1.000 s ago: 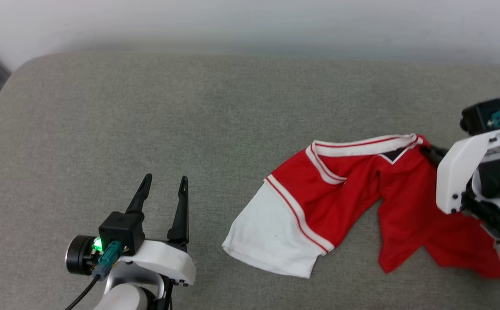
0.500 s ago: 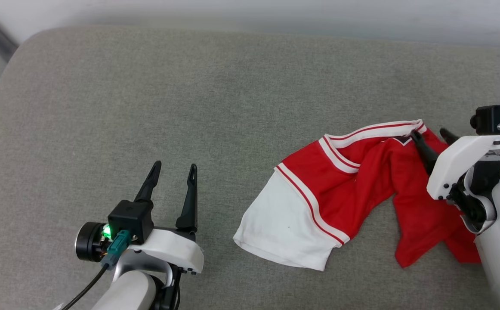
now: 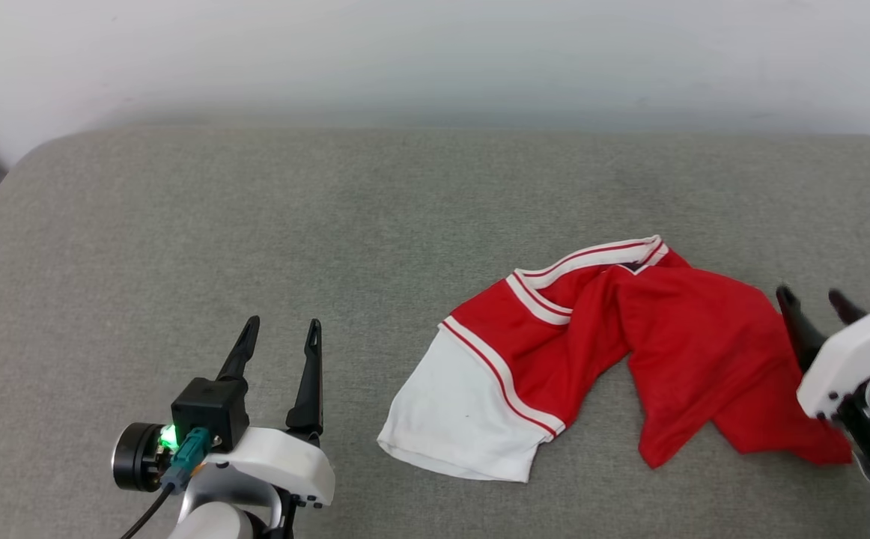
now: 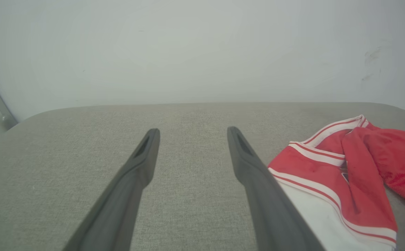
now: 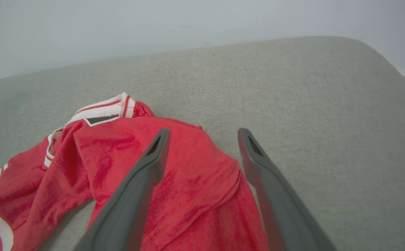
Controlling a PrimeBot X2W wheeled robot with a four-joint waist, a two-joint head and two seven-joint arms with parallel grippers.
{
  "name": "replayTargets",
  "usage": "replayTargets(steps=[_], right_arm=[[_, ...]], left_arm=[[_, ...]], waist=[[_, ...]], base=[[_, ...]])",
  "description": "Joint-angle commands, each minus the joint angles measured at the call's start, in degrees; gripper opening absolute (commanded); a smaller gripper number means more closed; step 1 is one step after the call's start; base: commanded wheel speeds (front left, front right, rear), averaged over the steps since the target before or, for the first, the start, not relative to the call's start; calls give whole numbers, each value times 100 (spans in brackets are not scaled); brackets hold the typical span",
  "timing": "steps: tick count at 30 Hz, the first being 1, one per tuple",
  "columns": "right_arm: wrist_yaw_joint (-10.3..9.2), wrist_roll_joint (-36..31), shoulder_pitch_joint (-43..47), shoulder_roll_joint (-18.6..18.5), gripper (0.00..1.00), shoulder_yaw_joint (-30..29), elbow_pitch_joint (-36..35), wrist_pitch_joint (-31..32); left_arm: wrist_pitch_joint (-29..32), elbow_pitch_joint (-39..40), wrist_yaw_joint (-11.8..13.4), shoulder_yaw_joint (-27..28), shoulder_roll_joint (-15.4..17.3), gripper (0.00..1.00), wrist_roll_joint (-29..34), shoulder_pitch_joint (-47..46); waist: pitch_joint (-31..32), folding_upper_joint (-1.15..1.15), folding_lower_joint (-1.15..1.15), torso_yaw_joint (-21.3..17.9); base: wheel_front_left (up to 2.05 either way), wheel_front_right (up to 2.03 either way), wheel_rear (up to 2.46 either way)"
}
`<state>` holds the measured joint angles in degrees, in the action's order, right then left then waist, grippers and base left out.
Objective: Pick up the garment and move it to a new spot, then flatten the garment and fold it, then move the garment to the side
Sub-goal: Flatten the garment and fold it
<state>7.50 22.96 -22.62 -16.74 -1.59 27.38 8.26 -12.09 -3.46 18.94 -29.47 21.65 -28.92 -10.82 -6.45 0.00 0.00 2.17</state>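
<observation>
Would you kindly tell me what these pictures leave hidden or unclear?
1. Shirt chest print: head view, folded inside the crumpled red cloth; a black sliver shows by the collar.
2. Second sleeve: all views, lost in the folds.
3. Shirt's right corner: head view, behind the right gripper.
4. Shirt's near part: left wrist view, behind a finger of the left gripper, cut by the bottom edge.

Indoor room: grey upholstered cushion (image 3: 255, 224), white wall (image 3: 435, 52).
</observation>
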Motion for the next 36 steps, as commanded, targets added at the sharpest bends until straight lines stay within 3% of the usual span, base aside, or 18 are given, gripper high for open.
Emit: replayTargets(steps=[1, 4, 5, 6, 11, 17, 22, 23, 24, 25, 31, 36], right_arm=[[-2, -36, 275, -49, 100, -198, -207, 629], [-1, -71, 534, -40, 100, -401, -527, 1560], [-1, -71, 534, -40, 100, -401, -527, 1560], [-2, -105, 660, 20, 100, -505, -733, 2084], [-2, -193, 655, 118, 100, -635, -1019, 2785], [-2, -219, 286, 215, 100, -633, -907, 3198], [-2, -165, -30, 231, 100, -504, -621, 3161], [-2, -141, -68, 231, 71, -481, -572, 3155], [-1, -141, -93, 219, 16, -442, -575, 3102], [-2, -139, -100, 205, 0, -425, -598, 3063], [-2, -148, 250, 158, 0, -342, -1183, 2922], [-2, -294, 1027, 249, 0, -279, -2391, 3164]], left_arm=[[26, 70, 44, 11, 60, 100, -17, 93], [66, 131, 68, 7, 82, 100, -20, 108], [66, 131, 68, 7, 82, 100, -20, 108], [70, 173, 71, -5, 92, 100, -11, 102], [97, 242, 52, -36, 96, 100, 22, -13], [111, 276, 50, -74, 79, 100, 61, -164], [90, 238, 37, -70, 74, 100, 52, -232], [84, 227, 39, -74, 65, 100, 51, -247], [78, 214, 41, -78, 58, 100, 50, -252], [75, 203, 48, -78, 52, 100, 44, -245], [36, 120, 77, -50, 67, 100, -17, -95], [37, 105, 96, -73, 74, 100, -47, 21]], waist=[[128, 0, 0, -142], [122, 0, 0, -193], [122, 0, 0, -193], [82, 0, 0, -210], [-72, 0, 0, -172], [-348, 0, 0, -39], [-492, 0, 0, 24], [-500, 0, 0, 32], [-499, 0, 0, 40], [-493, 0, 0, 42], [-291, 0, 0, -44], [-24, 0, 0, -117]], base=[[0, 0, 0], [0, 0, 0], [0, 0, 0], [0, 0, 0], [0, 0, 0], [0, 0, 0], [0, 0, 0], [0, 0, 0], [0, 0, 0], [0, 0, 0], [0, 0, 0], [0, 0, 0]])
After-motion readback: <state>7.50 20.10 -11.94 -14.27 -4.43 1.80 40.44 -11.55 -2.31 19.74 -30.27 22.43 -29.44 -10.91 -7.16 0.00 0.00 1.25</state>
